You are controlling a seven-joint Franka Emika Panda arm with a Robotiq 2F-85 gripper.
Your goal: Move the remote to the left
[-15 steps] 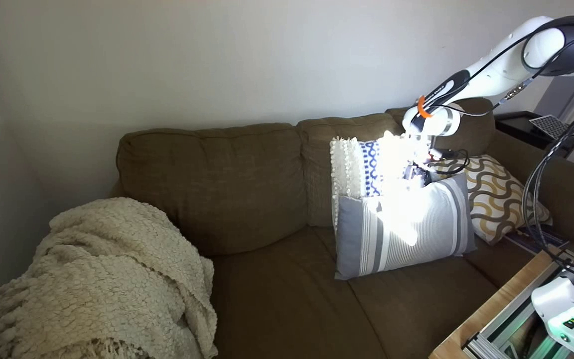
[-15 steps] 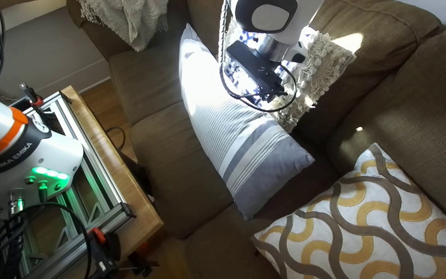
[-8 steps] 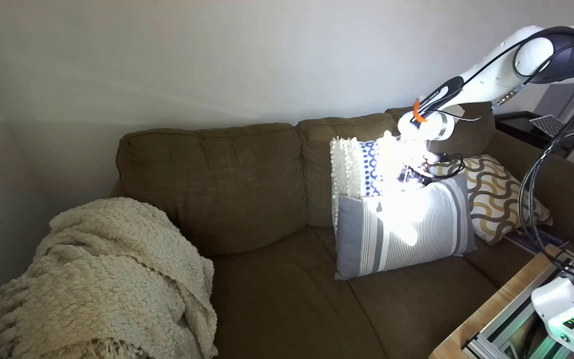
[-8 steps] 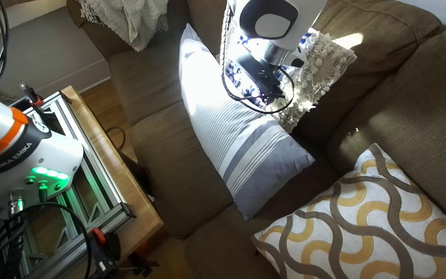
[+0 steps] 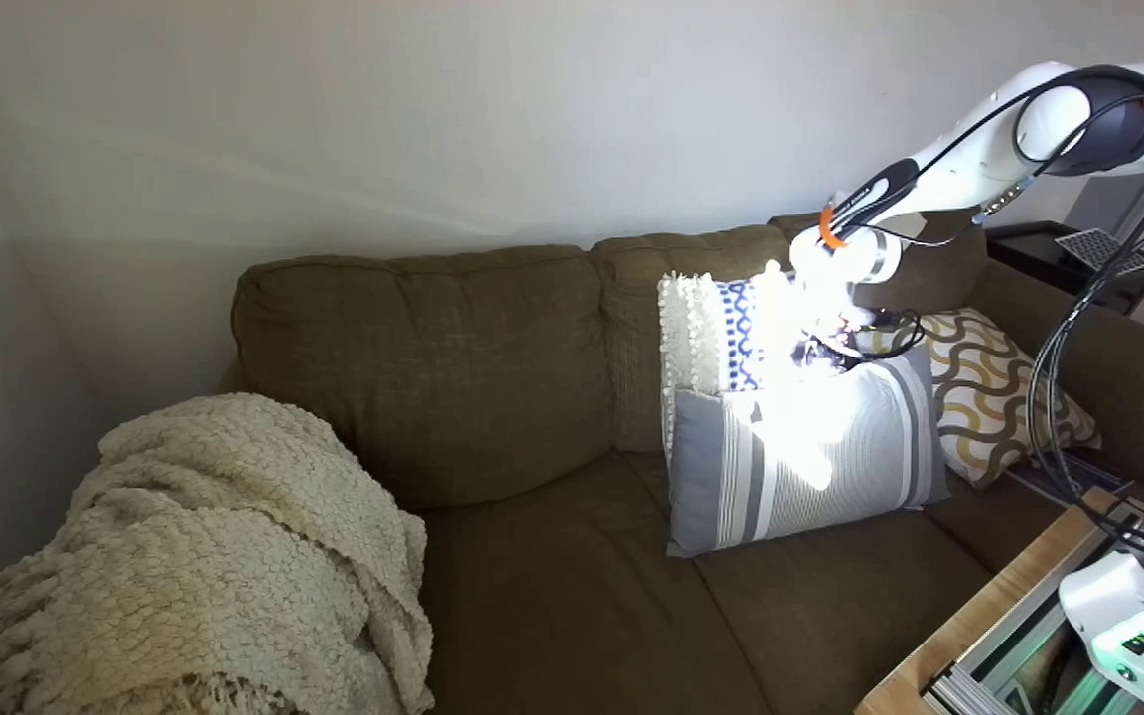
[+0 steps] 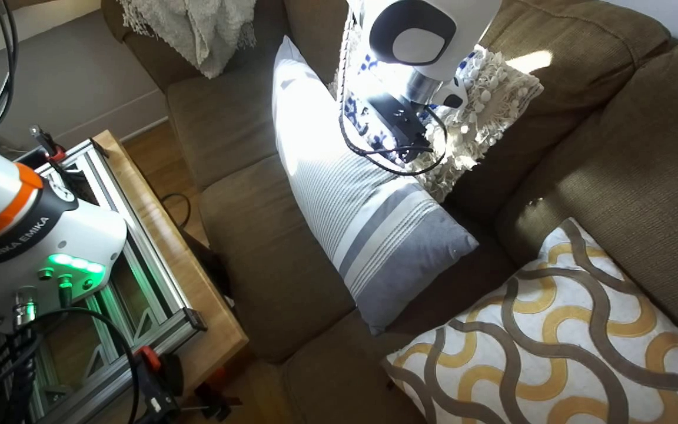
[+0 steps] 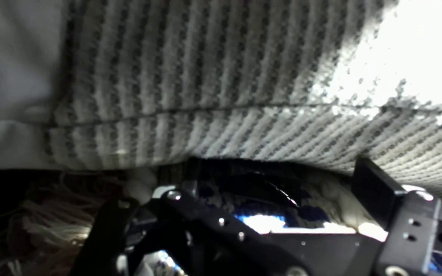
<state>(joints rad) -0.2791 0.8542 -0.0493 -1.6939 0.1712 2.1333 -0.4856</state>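
The remote [image 7: 257, 188] lies in the gap behind the striped pillow [image 6: 339, 188]; it shows in the wrist view alone, as a dark shape with a glossy edge, its outline half lost in shadow; the tool [image 7: 276, 184] hangs at the gap behind the striped pillow too, its fingers [image 7: 376, 188] spread wide, one to each side of the remote, with nothing visibly gripped; whether either finger touches the remote or the striped pillow I cannot tell; the blue pillow [image 5: 721, 338], fringed, stands close behind the striped pillow; the arm [image 6: 427, 29] hangs above the striped pillow; strong light washes out the striped pillow's middle in both exterior views.

The wavy pillow [image 6: 551, 335] lies near one end of the striped pillow; a side table [image 5: 1034, 241] stands farther off past that same end; the blanket [image 5: 224, 556] is heaped well apart from the other end; the sofa [image 5: 532, 616] bears the pillows and the blanket; the counter [image 6: 185, 265], under the arm's base [image 6: 89, 235], stands in front of the striped pillow, apart from it.
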